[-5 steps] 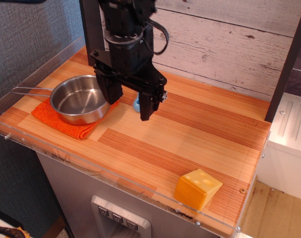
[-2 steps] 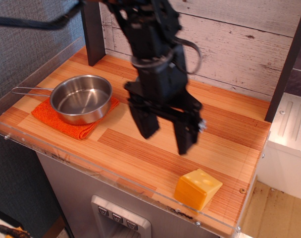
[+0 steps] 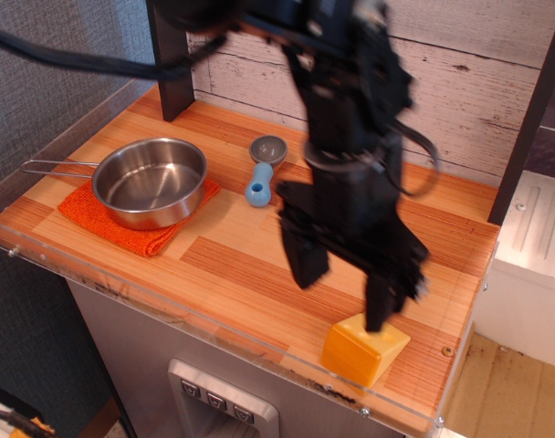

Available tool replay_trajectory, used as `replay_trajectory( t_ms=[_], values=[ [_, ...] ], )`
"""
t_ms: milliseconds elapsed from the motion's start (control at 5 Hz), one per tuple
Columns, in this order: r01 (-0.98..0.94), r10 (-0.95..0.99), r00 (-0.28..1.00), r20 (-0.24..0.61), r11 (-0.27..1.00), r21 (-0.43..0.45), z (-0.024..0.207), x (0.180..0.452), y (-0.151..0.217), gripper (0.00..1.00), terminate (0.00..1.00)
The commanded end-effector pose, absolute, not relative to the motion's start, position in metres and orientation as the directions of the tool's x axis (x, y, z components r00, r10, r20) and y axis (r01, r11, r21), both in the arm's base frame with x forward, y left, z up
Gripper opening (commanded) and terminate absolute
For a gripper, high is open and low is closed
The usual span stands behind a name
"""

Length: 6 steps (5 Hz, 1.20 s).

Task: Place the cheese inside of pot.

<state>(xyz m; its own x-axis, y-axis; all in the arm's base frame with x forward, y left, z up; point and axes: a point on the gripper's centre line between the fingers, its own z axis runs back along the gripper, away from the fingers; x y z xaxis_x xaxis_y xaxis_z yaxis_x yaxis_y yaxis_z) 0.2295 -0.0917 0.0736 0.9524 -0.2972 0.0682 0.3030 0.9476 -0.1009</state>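
Hand [image 3: 344,294] open above cheese [image 3: 358,353] | pot [image 3: 150,182] empty | no legible writing

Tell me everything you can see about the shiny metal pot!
The small round stainless-steel pot looks shiny and shallow, with a thin wire handle sticking out to the left. It stands upright and empty, with no lid. It sits on a folded orange cloth at the left end of the wooden counter. Only the cloth touches it. The blue-handled grey scoop lies apart on its right, and the black gripper is far off, over the yellow cheese wedge.
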Motion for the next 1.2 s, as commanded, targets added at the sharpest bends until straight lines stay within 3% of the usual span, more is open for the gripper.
replay_trajectory(
  t_ms=[0, 600, 1000],
  values=[
    [0.319, -0.315, 0.947, 0.065, 0.946, -0.056, 0.067, 0.22, -0.11, 1.0, 0.0],
    [0.338, -0.337, 0.94, 0.046, 0.941, -0.007, 0.041, 0.224, -0.121, 1.0, 0.0],
    [0.339, -0.336, 0.936, 0.103, 0.941, -0.009, 0.063, 0.226, -0.117, 1.0, 0.0]
  ],
)
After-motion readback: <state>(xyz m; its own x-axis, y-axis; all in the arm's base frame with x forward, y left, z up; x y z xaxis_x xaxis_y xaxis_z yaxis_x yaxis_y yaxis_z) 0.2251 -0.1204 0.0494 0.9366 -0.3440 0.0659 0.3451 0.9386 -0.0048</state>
